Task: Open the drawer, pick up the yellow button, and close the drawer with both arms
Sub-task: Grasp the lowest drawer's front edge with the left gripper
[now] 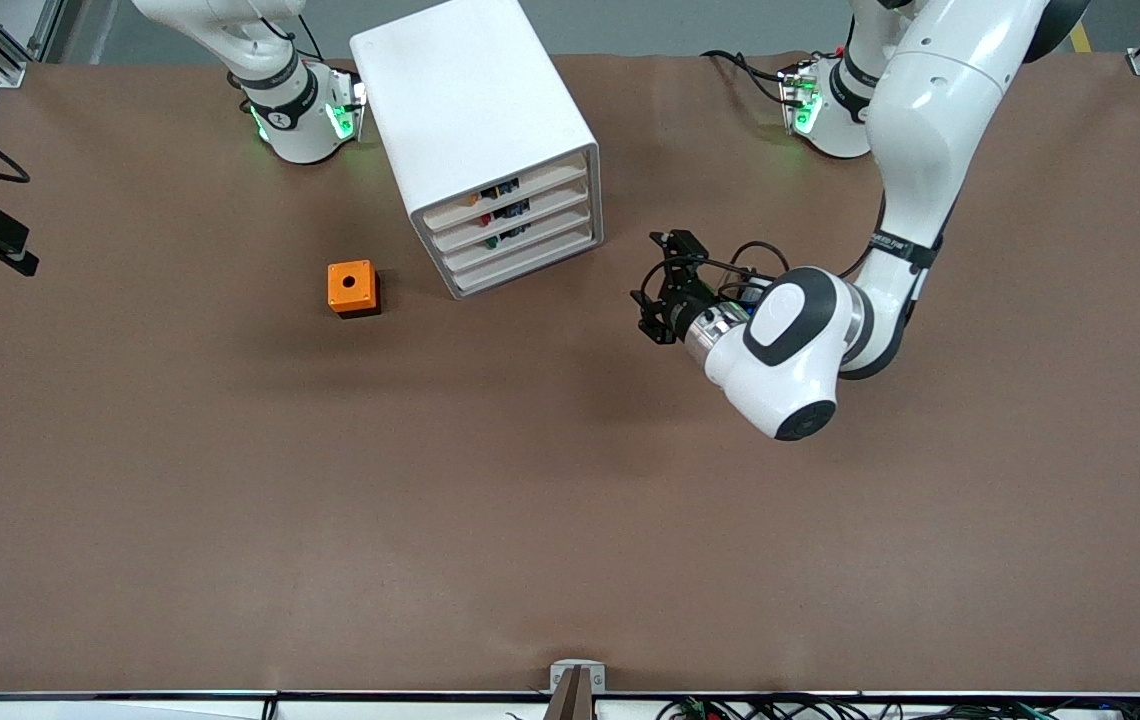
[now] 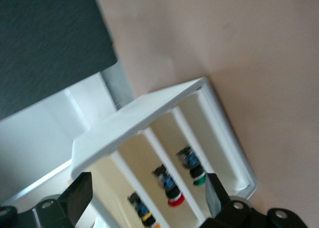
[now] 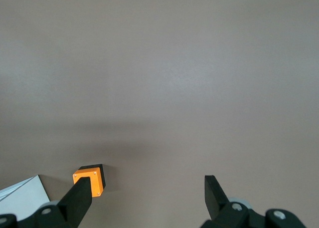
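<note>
The white cabinet [image 1: 475, 110] stands near the robots' bases, its four drawers all pushed in. Its top drawer [image 1: 530, 187] holds the button [image 1: 475, 198], an orange speck among dark parts. My left gripper [image 1: 658, 290] hovers well above the table, level with the cabinet's front and toward the left arm's end, open and empty. In the left wrist view the left gripper [image 2: 147, 183] frames the drawer fronts [image 2: 149, 138]. My right gripper [image 3: 147, 183] is open and empty, high over the table, and partly in the front view, at its left edge.
An orange cube with a hole [image 1: 352, 288] sits on the table beside the cabinet, toward the right arm's end; the orange cube [image 3: 92, 180] also shows past a right finger. Lower drawers hold red-capped [image 2: 174, 202] and green-capped [image 2: 198, 180] buttons.
</note>
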Controlling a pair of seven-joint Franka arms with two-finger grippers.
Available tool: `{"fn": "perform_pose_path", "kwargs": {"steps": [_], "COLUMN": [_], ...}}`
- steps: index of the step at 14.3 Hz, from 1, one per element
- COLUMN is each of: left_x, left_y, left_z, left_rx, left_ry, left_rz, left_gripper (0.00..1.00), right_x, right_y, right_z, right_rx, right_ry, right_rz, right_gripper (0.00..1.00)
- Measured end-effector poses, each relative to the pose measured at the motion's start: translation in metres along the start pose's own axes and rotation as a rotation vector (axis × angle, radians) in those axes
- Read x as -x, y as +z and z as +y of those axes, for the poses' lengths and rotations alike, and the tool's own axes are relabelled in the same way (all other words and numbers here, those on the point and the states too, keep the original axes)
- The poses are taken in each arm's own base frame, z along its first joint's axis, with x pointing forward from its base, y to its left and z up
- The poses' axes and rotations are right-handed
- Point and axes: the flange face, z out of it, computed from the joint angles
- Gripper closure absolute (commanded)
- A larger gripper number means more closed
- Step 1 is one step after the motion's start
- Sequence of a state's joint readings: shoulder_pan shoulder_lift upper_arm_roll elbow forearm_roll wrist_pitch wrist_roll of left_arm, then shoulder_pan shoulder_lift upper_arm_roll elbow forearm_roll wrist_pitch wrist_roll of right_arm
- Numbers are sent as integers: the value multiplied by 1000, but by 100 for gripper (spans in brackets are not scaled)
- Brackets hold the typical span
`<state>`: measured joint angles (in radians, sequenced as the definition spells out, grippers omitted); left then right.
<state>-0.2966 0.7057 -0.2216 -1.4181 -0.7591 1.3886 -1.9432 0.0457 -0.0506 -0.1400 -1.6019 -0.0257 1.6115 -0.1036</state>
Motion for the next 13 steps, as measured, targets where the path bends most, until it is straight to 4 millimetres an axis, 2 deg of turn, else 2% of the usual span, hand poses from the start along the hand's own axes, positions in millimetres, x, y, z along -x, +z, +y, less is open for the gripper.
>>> {"fn": "perform_pose_path", "kwargs": {"steps": [3,4,6,8,13], "left_x": [0,-2,2,16,39], "left_y": [17,24,41,56,81], "left_z": [13,18,23,19,9], "left_rx": [-65,-88,-134,-174,-224], "left_ry": [-136,-178,-232,-241,-233], "left_rz": [-30,-29,-29,-36,-46], "left_gripper": [0,12,25,37,39], "right_x": [0,0,0,0,0], "right_y": [0,0,0,0,0], "right_z": [0,0,0,0,0], "right_rx": [0,0,0,0,0], "right_ry": [0,0,0,0,-1], "right_rz": [0,0,0,0,0], "right_gripper": [0,0,0,0,0]}}
